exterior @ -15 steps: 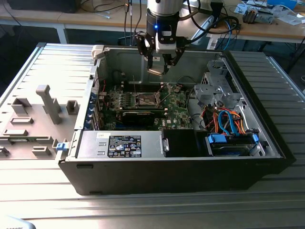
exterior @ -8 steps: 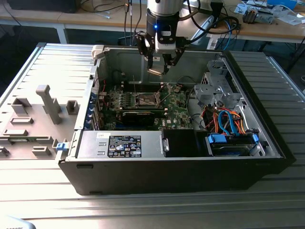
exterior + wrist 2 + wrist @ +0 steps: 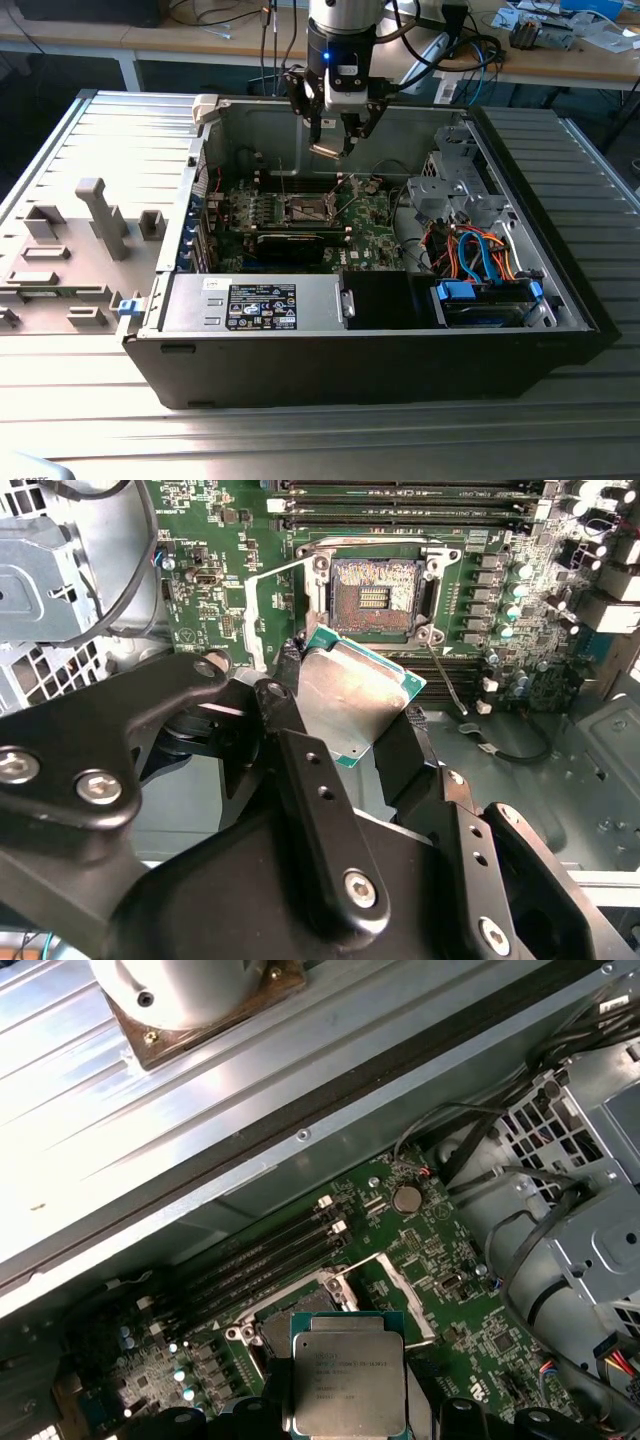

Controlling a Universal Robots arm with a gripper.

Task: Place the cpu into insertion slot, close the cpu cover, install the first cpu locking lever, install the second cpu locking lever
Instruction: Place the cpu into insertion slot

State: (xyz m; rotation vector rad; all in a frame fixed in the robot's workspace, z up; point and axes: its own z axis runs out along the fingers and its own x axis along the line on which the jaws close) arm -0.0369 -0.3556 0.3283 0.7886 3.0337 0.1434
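The gripper point(image 3: 345, 712) hangs over the middle of the motherboard point(image 3: 215, 580), where a tilted descent could bend pins in the open insertion slot point(image 3: 377, 595) or snag the raised cpu cover point(image 3: 258, 615). The cpu point(image 3: 352, 685) sits between the jaws, pinched on 2 opposite edges, well above the slot.
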